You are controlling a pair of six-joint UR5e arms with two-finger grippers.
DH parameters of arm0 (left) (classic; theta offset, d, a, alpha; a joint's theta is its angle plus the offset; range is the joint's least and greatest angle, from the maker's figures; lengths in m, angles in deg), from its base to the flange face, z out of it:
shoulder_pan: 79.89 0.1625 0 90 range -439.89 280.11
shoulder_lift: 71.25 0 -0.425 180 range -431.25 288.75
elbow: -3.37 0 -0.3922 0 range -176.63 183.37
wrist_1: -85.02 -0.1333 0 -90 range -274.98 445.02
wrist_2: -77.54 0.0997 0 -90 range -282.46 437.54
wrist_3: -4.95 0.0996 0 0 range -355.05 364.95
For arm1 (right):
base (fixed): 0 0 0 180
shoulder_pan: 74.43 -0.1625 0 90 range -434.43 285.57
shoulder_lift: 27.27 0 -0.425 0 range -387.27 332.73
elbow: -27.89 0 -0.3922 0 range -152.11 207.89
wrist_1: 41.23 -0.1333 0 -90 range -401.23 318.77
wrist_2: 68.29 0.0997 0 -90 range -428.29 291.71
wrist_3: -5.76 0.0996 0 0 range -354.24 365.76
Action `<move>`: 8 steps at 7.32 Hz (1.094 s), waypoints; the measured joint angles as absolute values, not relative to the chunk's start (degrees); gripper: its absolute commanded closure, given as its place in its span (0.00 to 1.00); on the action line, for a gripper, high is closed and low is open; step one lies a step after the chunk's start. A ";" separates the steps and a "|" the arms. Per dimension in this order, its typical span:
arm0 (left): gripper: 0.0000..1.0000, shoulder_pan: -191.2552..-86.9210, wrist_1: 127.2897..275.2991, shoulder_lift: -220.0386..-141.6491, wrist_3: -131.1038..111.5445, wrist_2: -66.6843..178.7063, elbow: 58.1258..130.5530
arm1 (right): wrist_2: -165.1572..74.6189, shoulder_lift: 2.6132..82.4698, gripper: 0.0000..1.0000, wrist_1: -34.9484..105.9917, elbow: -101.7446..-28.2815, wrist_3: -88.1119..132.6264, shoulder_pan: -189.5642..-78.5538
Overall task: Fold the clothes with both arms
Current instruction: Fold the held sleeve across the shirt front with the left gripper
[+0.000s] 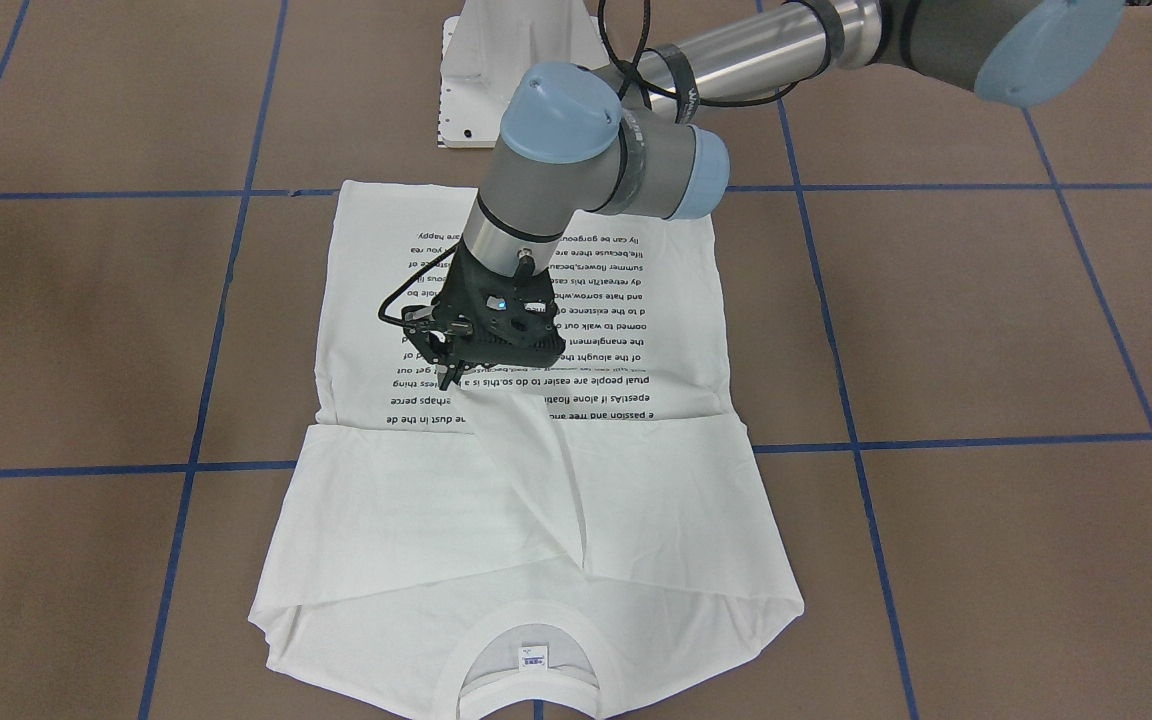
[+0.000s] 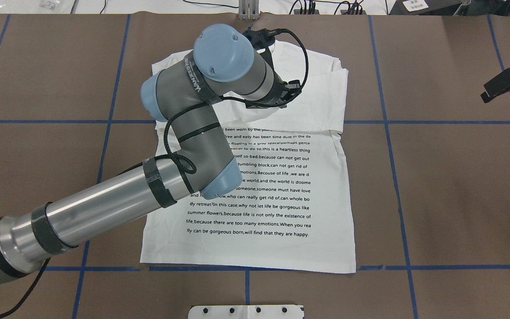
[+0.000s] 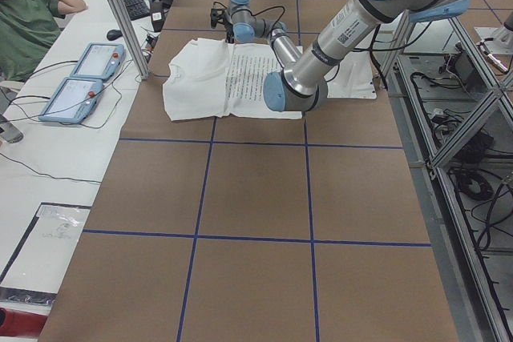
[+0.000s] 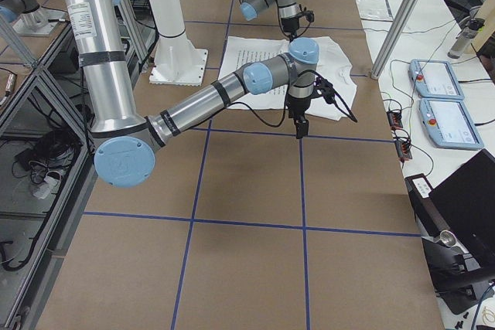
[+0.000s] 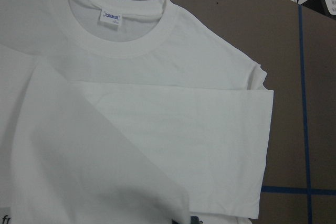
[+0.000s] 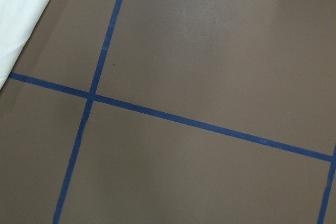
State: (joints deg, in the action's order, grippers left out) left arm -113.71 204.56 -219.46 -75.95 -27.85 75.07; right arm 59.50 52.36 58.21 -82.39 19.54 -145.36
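The white shirt [image 2: 326,208] lies flat on the brown table, with its block of black text [image 1: 556,340] facing up. Its collar [image 1: 458,668] and small label [image 1: 533,657] point away from the robot. Both sleeves lie folded across the chest [image 5: 210,129]. My left gripper [image 1: 449,378] hovers over the shirt's middle, shut on a sleeve end [image 1: 526,470] that rises from the chest to its fingers. My right gripper [image 2: 487,95] hangs off to the side over bare table [image 6: 210,51], apart from the shirt. Its jaws are not clear in any view.
The white pedestal base [image 1: 496,70] stands at the robot's edge of the table. Blue tape lines [image 2: 414,122] grid the brown surface. Beyond the far edge are teach pendants [image 3: 80,78] and a seated person [image 3: 24,22].
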 measured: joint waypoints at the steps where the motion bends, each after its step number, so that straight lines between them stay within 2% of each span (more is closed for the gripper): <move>1: 0.00 -112.41 207.09 -220.73 -76.00 -27.50 72.30 | 59.50 52.36 0.00 58.19 -82.35 19.64 -145.36; 4: 0.00 -110.79 208.91 -221.75 -74.69 -27.56 70.99 | 59.41 51.61 0.00 57.68 -80.96 20.07 -145.15; 6: 0.00 -112.47 201.00 -220.02 -68.20 -29.45 75.87 | 59.32 48.20 0.00 57.56 -78.35 21.15 -144.10; 8: 0.00 -117.07 194.78 -214.26 -60.33 -35.21 83.45 | 58.12 42.15 0.00 57.49 -76.08 28.07 -139.36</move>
